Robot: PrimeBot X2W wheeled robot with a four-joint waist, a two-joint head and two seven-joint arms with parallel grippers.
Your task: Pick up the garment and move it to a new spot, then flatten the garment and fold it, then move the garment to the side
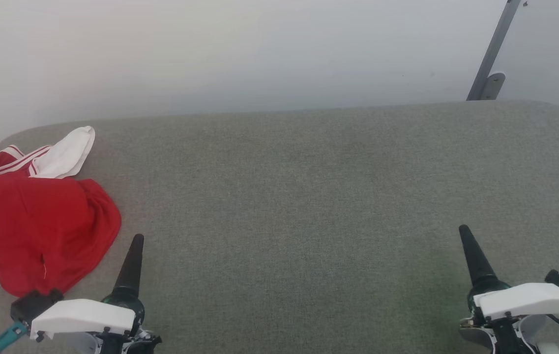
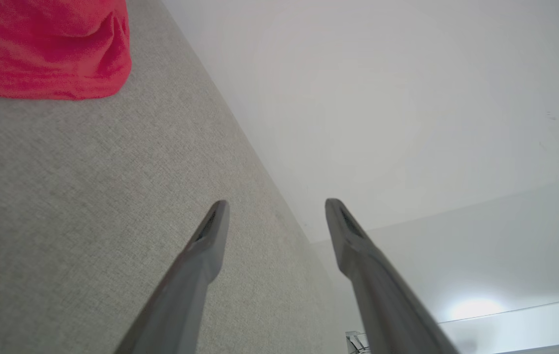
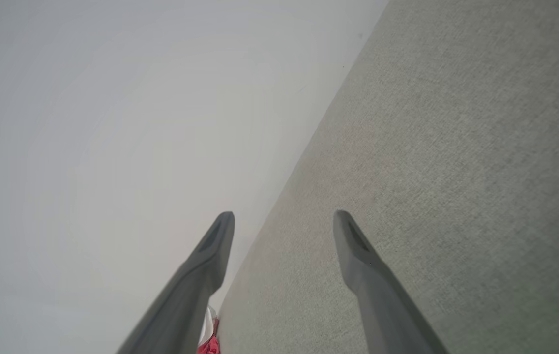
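Note:
The garment (image 1: 33, 221) lies crumpled at the far left of the grey cloth-covered table (image 1: 308, 196). It is bright red, with a white sleeve (image 1: 68, 152) and red-white striped trim at its far side. My left gripper (image 1: 136, 242) hovers just right of the garment's near edge and touches nothing. In the left wrist view the left gripper (image 2: 277, 202) is open and empty, with the garment (image 2: 43, 49) at the upper left. My right gripper (image 1: 465, 231) stands far to the right; in its wrist view the right gripper (image 3: 284, 215) is open and empty, and a scrap of the garment (image 3: 209, 345) shows at the bottom.
A plain white wall rises right behind the table's far edge. A slanted grey metal strut (image 1: 493, 54) with a bracket stands at the back right. The table has rounded far corners, and the garment reaches its left edge.

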